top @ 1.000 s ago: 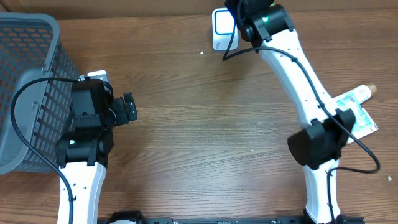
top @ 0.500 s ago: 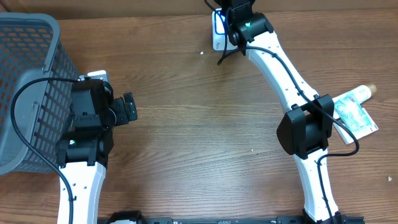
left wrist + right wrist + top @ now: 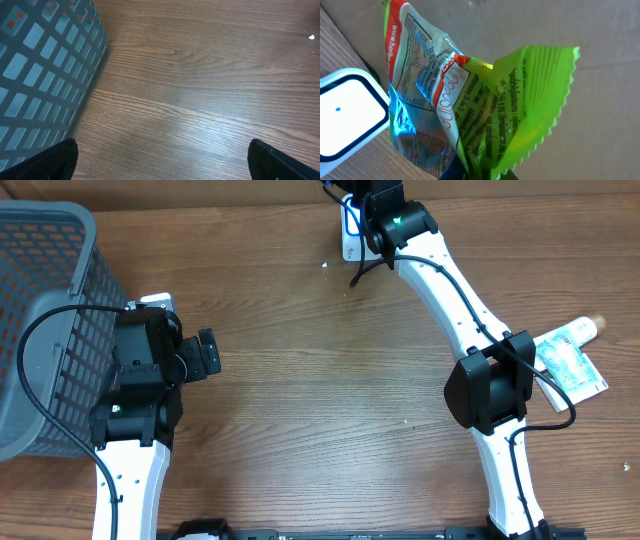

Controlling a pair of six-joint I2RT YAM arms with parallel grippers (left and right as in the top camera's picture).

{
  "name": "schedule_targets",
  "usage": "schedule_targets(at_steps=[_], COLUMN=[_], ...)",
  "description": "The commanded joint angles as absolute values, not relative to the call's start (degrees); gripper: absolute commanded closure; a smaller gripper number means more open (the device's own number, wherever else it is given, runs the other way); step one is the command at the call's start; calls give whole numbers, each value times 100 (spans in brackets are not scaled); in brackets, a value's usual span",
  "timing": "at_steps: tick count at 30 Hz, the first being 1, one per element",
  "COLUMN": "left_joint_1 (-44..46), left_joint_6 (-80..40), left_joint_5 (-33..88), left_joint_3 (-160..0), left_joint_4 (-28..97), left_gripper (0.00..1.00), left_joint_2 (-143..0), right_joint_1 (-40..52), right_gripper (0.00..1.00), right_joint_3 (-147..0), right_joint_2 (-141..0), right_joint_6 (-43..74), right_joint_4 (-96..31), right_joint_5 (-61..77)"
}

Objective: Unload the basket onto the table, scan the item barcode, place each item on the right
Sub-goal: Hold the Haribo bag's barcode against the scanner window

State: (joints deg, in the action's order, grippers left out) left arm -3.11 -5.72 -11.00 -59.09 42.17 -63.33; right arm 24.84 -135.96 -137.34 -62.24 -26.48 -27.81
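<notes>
Green and orange snack bag (image 3: 470, 100), crinkly, with small print all over, up in the air at the far edge of the table, about 12 o'clock in the overhead view. Clamped by its lower end in the right gripper (image 3: 470, 172), jaws tight together on it. Zigzag green edge pointing up toward 1 o'clock in the right wrist view. Just beside the bag, at its 8 o'clock there, a white scanner (image 3: 345, 115) with a dark rim and a tiny blue dot, flat on the wooden table (image 3: 320, 400). Cannot tell whether bag and scanner touch.

Over at 9 o'clock in the overhead view, the left gripper (image 3: 205, 355), jaws wide apart, holding nothing, high over the wood. At 10 o'clock, right next to that arm, a grey plastic basket (image 3: 40, 240) with a grid of holes. Far off at 3 o'clock, a small pack (image 3: 570, 360) with a tan tip, lying flat, partly under the right arm.
</notes>
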Motion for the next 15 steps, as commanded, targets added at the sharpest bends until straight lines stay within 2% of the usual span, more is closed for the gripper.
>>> schedule_targets(at_steps=[1,15], left_joint_1=[-336,-336], left_joint_6=[-489,-489], left_joint_5=[-1151,-1151], left_joint_3=[-5927,-5927], left_joint_4=[4202,4202], left_gripper=[0,0], left_joint_2=[-6300,-6300], right_joint_1=[2517,2506], right_gripper=[96,96], right_joint_3=[-13688,-13688], right_joint_2=[-13688,-14046], right_joint_6=[-6311,-6309], right_joint_4=[-2462,-2307], right_joint_5=[-2644,-2606])
